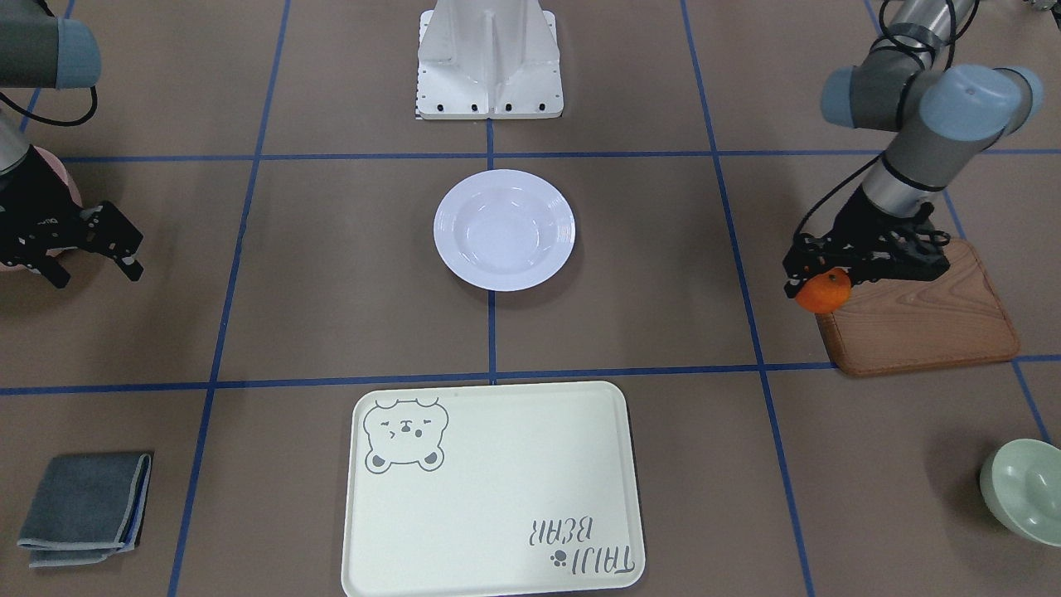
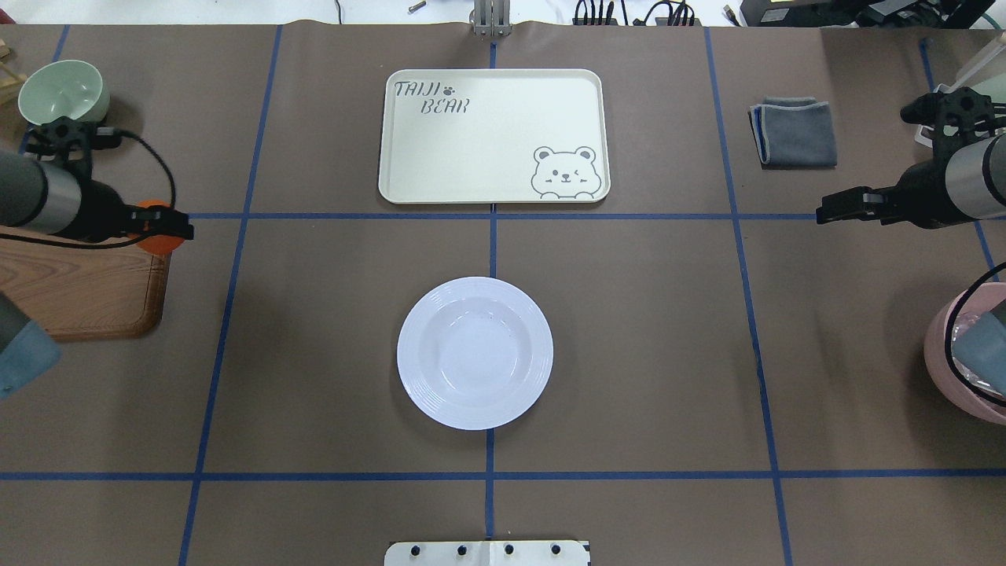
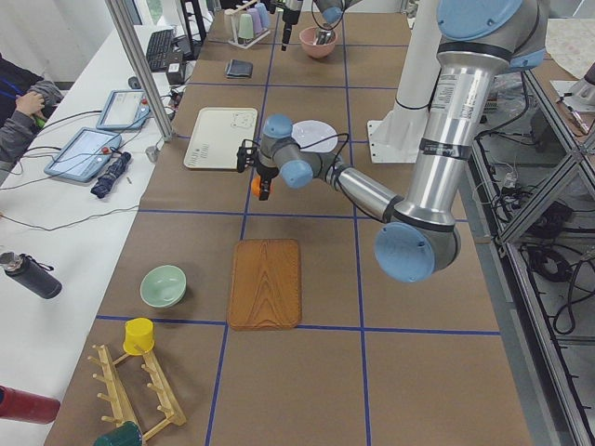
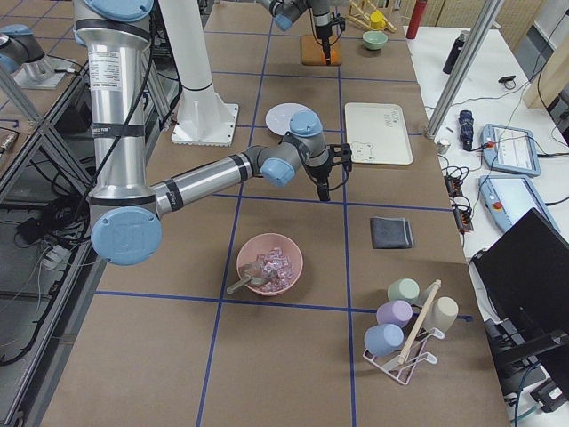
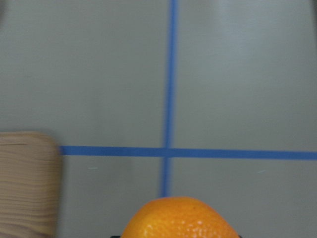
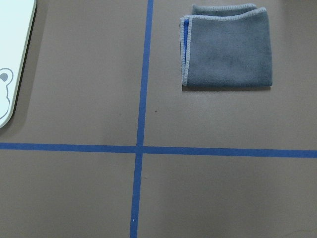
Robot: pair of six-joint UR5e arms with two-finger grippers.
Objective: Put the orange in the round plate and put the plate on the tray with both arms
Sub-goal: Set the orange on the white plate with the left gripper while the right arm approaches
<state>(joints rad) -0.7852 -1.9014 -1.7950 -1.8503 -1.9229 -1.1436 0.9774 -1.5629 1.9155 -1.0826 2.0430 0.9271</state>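
Observation:
My left gripper (image 1: pixel 821 280) is shut on the orange (image 1: pixel 826 293), held above the table by the corner of the wooden board. The orange (image 5: pixel 181 219) fills the bottom edge of the left wrist view, and it also shows as the orange (image 2: pixel 149 240) under the left gripper (image 2: pixel 163 228) overhead. The white round plate (image 1: pixel 504 230) sits empty at the table's middle, plate (image 2: pixel 475 352). Beyond it lies the cream bear tray (image 1: pixel 497 489), tray (image 2: pixel 487 141), with nothing on it. My right gripper (image 1: pixel 93 274) hovers open and holds nothing, right gripper (image 2: pixel 825 214) at the far right.
A wooden board (image 1: pixel 928 319) lies under the left arm. A pale green bowl (image 2: pixel 63 90) stands beyond it. A folded grey cloth (image 2: pixel 794 130) lies right of the tray. A pink bowl (image 2: pixel 963 362) sits at the right edge. The white base mount (image 1: pixel 489 58) stands on the near side of the plate.

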